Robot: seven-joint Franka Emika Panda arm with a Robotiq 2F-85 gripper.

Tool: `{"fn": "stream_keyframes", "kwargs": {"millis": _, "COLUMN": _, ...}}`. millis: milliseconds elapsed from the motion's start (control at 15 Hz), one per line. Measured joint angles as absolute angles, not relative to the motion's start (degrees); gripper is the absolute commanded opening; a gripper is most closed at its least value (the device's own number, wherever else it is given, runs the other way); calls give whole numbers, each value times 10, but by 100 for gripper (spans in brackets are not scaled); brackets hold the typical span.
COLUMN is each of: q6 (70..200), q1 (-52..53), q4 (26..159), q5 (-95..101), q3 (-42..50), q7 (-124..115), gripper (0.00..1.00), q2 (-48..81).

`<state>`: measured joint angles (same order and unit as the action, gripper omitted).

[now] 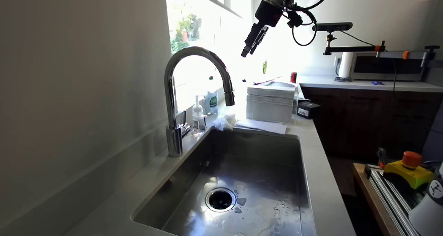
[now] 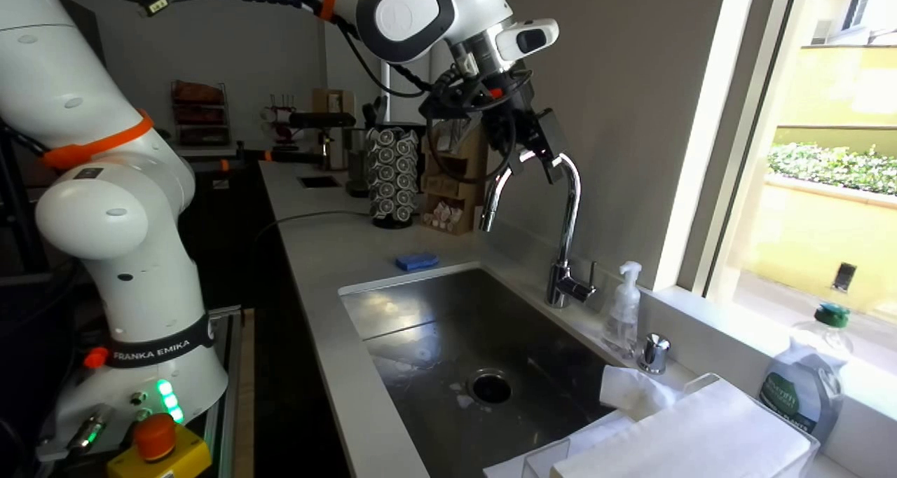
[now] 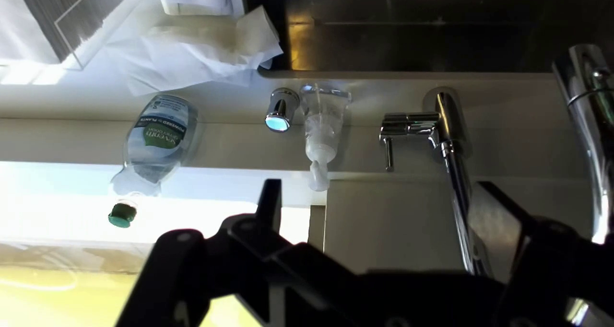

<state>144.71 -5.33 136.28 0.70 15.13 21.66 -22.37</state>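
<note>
Use the faucet point(image 1: 170, 104) as the reference for all positions. The hand point(image 3: 379, 192) hangs in the air above the bench point(image 1: 320, 180), on the same side of the faucet as the pump bottle point(image 3: 322, 135), and touches nothing. Its fingers point(image 3: 269, 204) are spread wide apart, and no object is held between them. The pump bottle stands upright on the bench, between the sink point(image 1: 263, 170) and the window point(image 2: 827, 205), just beside the faucet and past its handle point(image 3: 405, 124). Governing relation: the pump bottle lies below the hand; in the wrist view its nozzle shows within the span of the fingertips, nearer to the one farther from the faucet. The long axis of the pump bottle is vertical, whereas the hand is tilted, fingers aimed down and toward the window, so the axes do not align. The neck of the faucet also rises vertically and passes partly behind the other finger in the wrist view; an exterior view shows it apart from the hand. Farther from the faucet than the pump bottle are the metal cap point(image 3: 282, 109), the crumpled paper point(image 3: 206, 63) and the dish soap bottle point(image 3: 160, 135). A blue sponge point(image 2: 417, 261) lies on the opposite side of the faucet.
</note>
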Motion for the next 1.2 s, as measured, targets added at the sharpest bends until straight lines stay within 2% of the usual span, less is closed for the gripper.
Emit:
{"fn": "stream_keyframes", "kwargs": {"millis": 533, "q6": 1447, "q1": -53, "q4": 1349, "q5": -2, "q3": 159, "q7": 214, "gripper": 100, "q2": -208}}
{"fn": "stream_keyframes", "kwargs": {"millis": 1200, "q6": 1456, "q1": -52, "q4": 1252, "q5": -150, "q3": 172, "q7": 220, "gripper": 100, "q2": -36}}
